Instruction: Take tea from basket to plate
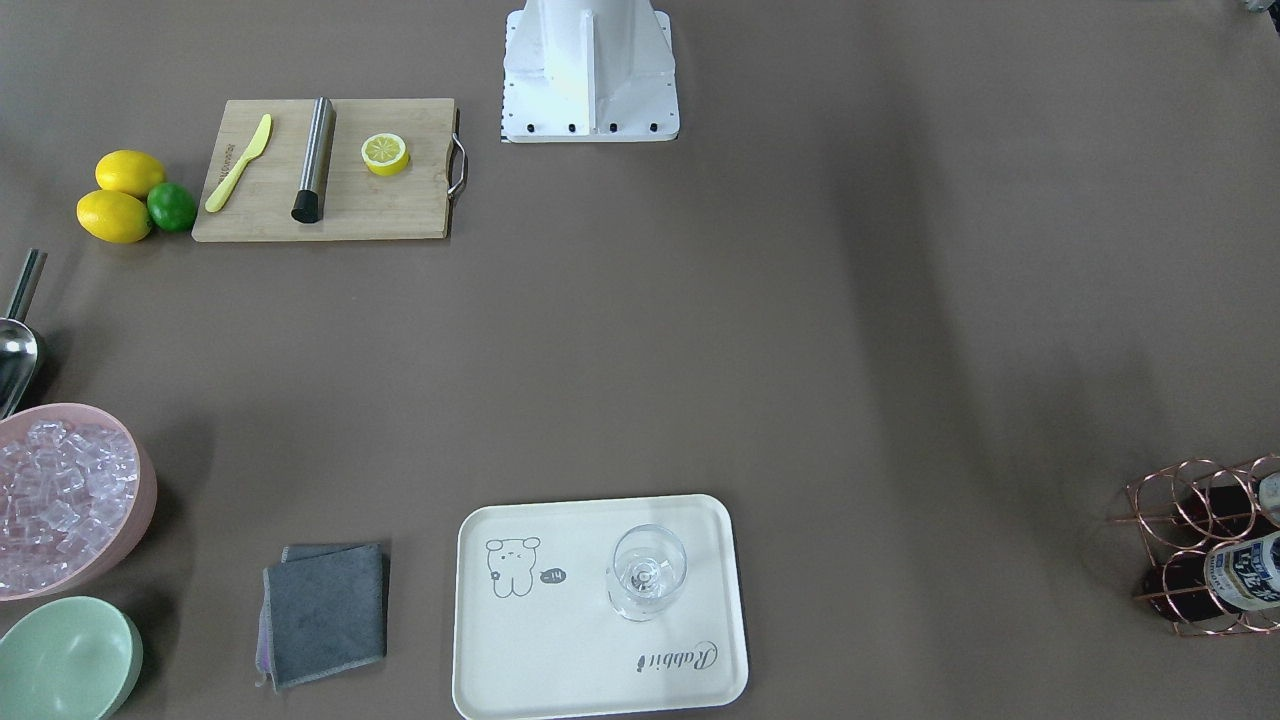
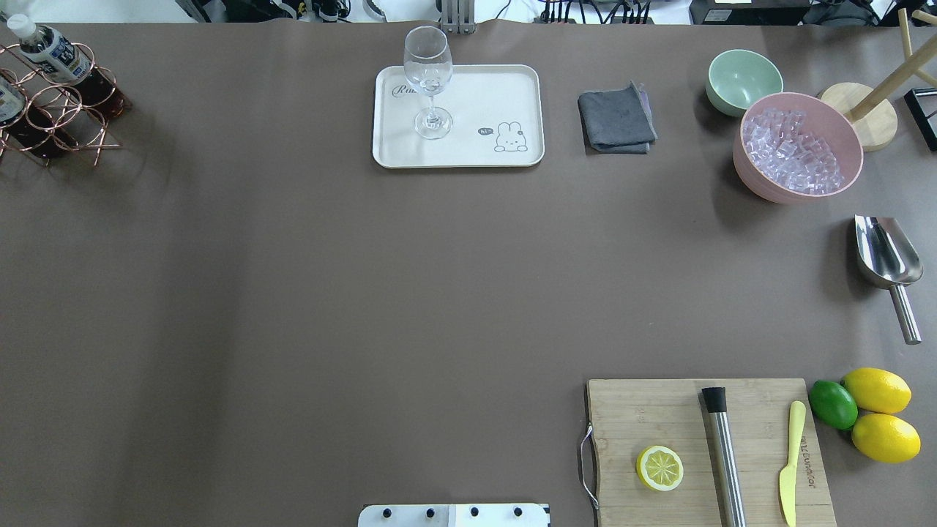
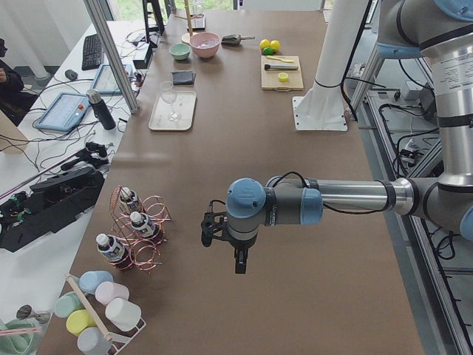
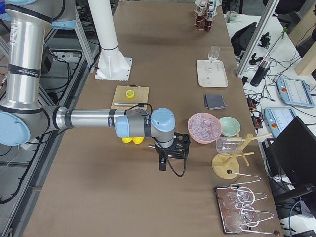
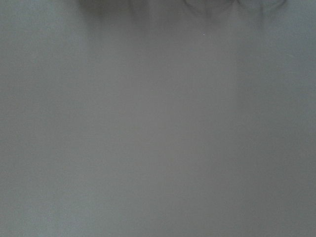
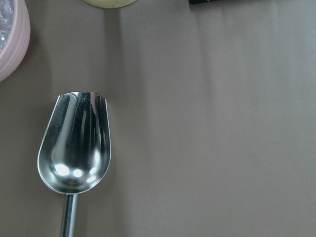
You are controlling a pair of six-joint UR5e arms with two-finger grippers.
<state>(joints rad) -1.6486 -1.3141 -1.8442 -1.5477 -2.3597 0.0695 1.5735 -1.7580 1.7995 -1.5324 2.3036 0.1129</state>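
The tea bottles (image 2: 50, 50), dark with white caps and blue-white labels, stand in the copper wire basket (image 2: 55, 110) at the far left corner. They also show in the front view (image 1: 1245, 575) and the left side view (image 3: 138, 222). The cream plate (image 2: 476, 95) lies at the far middle, with a clear glass (image 2: 428, 80) on it. My left gripper (image 3: 238, 262) hangs above the table to the right of the basket. My right gripper (image 4: 162, 165) hangs near the pink bowl. I cannot tell whether either is open or shut.
A grey cloth (image 2: 616, 121), a green bowl (image 2: 743, 80) and a pink bowl of ice (image 2: 798, 146) sit right of the plate. A steel scoop (image 6: 74, 153) lies below my right wrist. A cutting board (image 2: 703, 446) with a half lemon, and whole lemons (image 2: 878, 413), are near right.
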